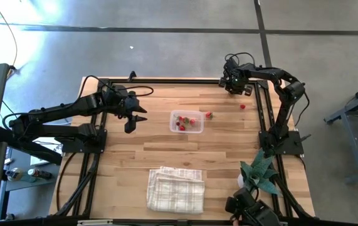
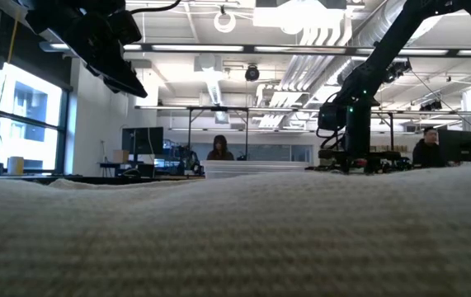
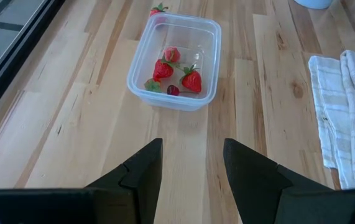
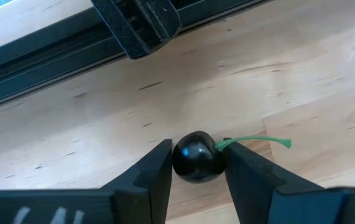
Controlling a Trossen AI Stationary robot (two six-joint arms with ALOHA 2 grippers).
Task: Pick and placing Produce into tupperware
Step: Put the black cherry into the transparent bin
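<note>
inside tupperware (image 3: 176, 67): three strawberries (image 3: 191, 81), one dark cherry (image 3: 173, 90). right gripper (image 4: 199, 163) fingers pinching one dark cherry (image 4: 194, 155). left gripper (image 3: 191, 165) fingers apart, empty.

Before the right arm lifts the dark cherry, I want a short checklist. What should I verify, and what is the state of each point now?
1. Cherry sits between the right end effector fingers: ok.
2. Fingers touch cherry on both sides: ok; firm grip: cannot tell.
3. Green stem pokes out over one finger; caught or free: cannot tell.
4. Tupperware open, with room beside the strawberries: ok.
5. Left end effector open and empty, apart from the tupperware: ok.
6. Loose strawberry lies beside the tupperware, in the way: cannot tell.
</note>
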